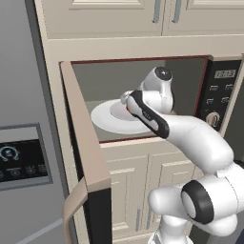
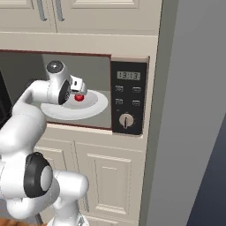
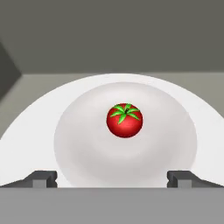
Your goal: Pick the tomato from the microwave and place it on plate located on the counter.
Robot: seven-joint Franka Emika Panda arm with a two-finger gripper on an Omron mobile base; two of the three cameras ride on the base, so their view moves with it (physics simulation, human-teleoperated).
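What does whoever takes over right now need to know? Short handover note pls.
Gripper: open, empty, inside the microwave cavity, pointed at the tomato with a gap between them.
Tomato: upright on the raised grey centre of the white turntable dish, between the finger lines, untouched.
Microwave door: swung open.
Done: reach into the cavity and lining up.
Left: advance, close on tomato, lift out, carry to the plate on the counter, release.

White turntable dish (image 3: pixel 30 131) — cream cabinets (image 2: pixel 108 174).
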